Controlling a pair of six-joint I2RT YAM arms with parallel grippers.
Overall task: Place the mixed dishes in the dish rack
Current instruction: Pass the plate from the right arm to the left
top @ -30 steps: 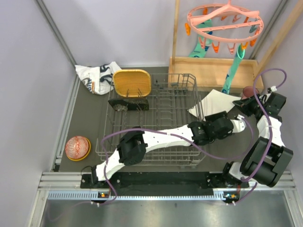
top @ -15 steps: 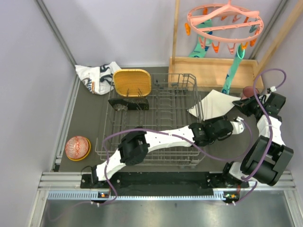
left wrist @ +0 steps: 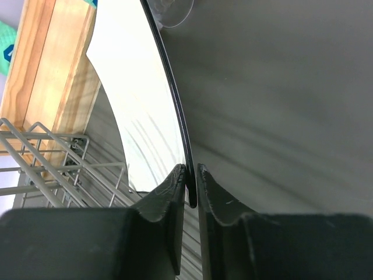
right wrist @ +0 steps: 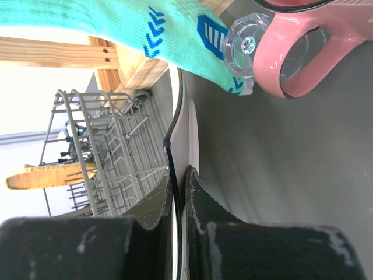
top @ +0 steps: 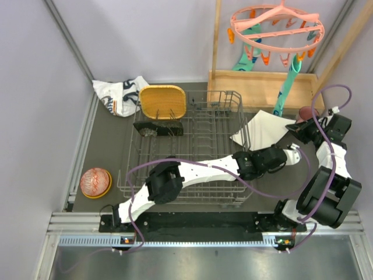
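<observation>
Evidently left end effector (left wrist: 191, 170) and right end effector (right wrist: 178, 172) each pinch the pale plate (left wrist: 140, 99); white cloth (top: 119, 93) print illegible.

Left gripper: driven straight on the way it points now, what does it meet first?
The left gripper is shut on the pale plate, so that comes first; beyond its rim, probably the small clear glass, depth unclear.

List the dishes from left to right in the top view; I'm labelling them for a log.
orange bowl → yellow plate → pale plate → pink cup
</observation>
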